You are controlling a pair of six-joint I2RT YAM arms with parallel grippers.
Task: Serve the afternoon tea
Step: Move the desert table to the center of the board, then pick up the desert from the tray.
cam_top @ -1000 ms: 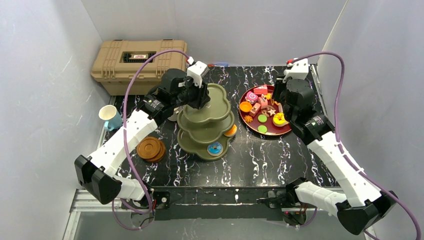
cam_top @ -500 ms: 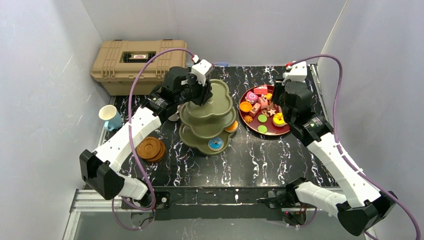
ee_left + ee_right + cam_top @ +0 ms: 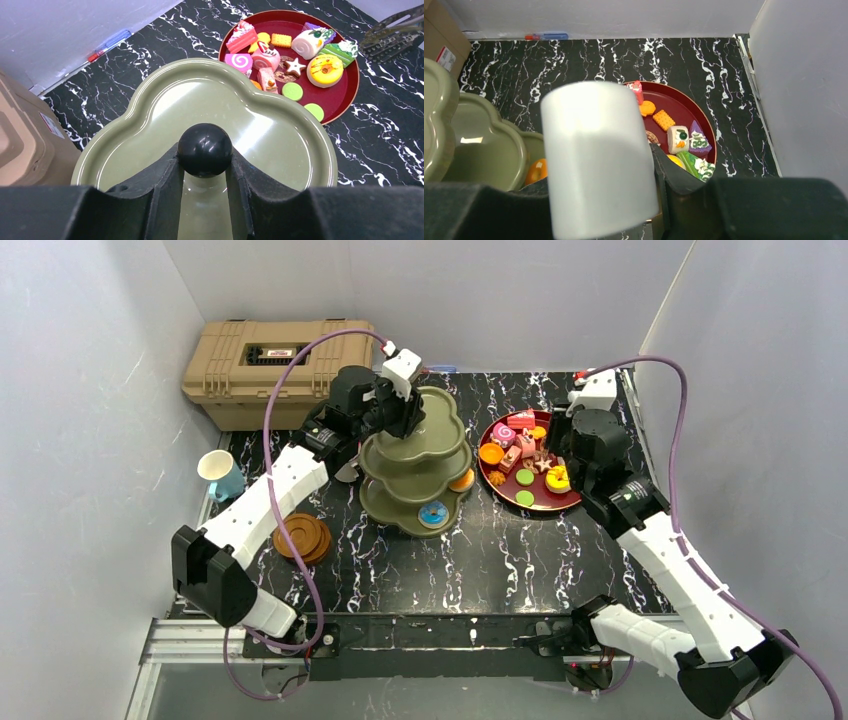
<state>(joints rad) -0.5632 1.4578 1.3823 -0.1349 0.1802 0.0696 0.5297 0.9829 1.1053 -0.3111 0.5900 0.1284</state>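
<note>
On my feed the black marbled worktop fills the cell, with the tan toolbox sitting at its far left corner. Next in size is the olive-green three-tier stand, placed about mid-worktop, just left of the round dark-red plate. My left end effector is clamped narrow around the stand's black knob, a finger pressed against each side. I cannot tell whether the stand's base is on the worktop or lifted off it. My right end effector is over the plate and grips a small white object between its fingers. The arm hides the object in the overhead view. A stack of round brown wooden saucers lies near left, and the white-and-blue cup stands beyond it at the left edge. Most of the toy pastries, a yellow doughnut among them, crowd the plate. A blue doughnut and an orange piece sit on the stand's lowest tier. A blue-and-red marker lies against the far wall.
</note>
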